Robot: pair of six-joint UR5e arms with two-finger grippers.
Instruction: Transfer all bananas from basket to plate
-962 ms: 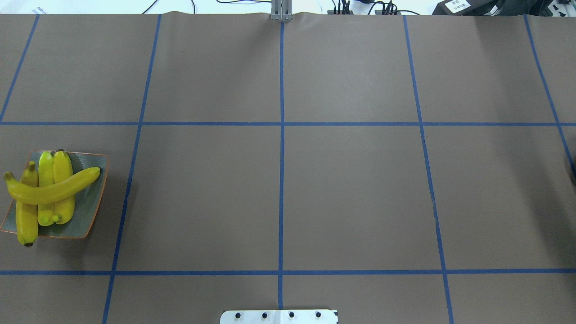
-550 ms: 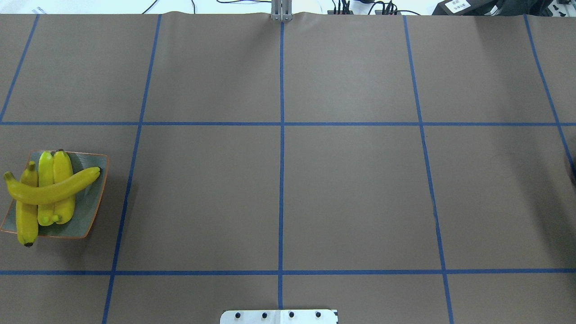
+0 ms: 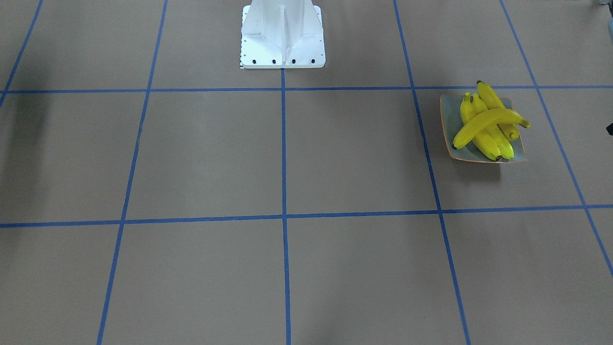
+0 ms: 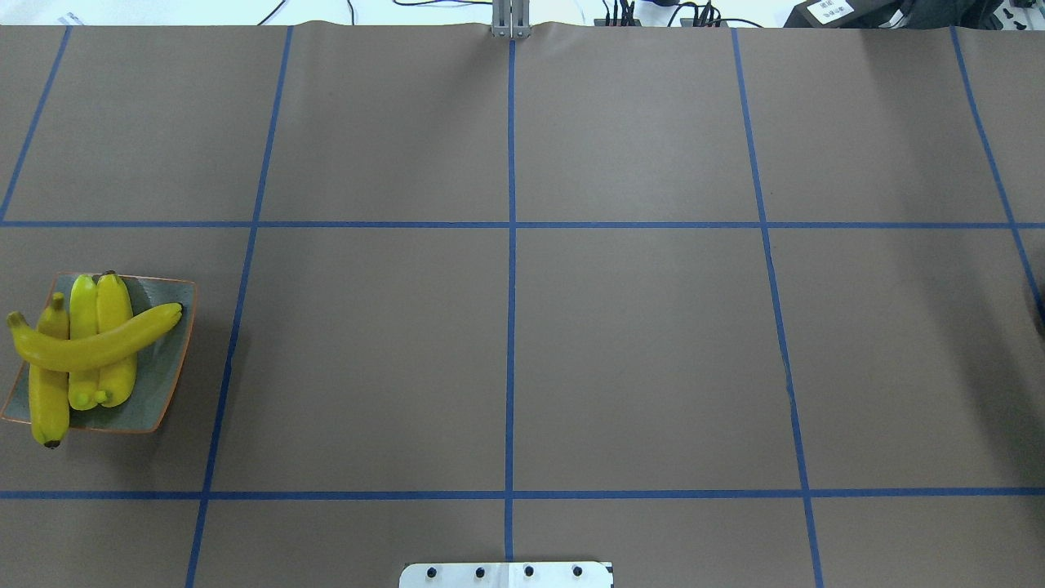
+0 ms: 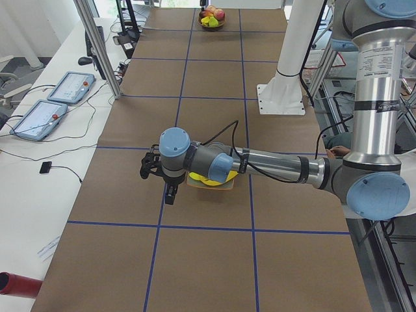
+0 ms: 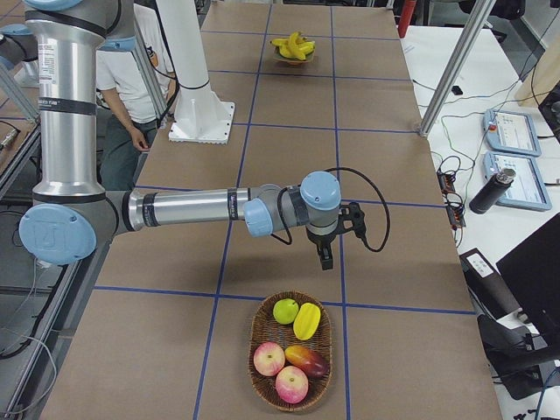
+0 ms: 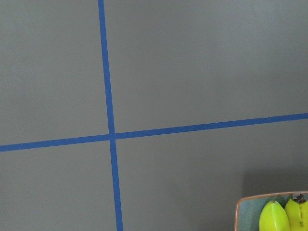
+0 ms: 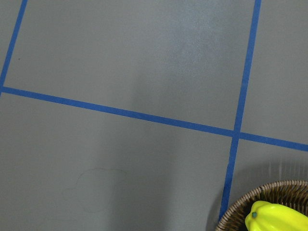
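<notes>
Can't tell if either gripper is apart or together, since they only show up on the side cams. The left gripper hangs over a blue tape line on the table, with the plate just beside it. All four bananas are on that plate: three side by side and one across the top, with a tip poking past the rim. There's a wide brown stretch between the two grippers. The right gripper hovers near the basket, which holds mixed fruit in green, yellow and reddish.
</notes>
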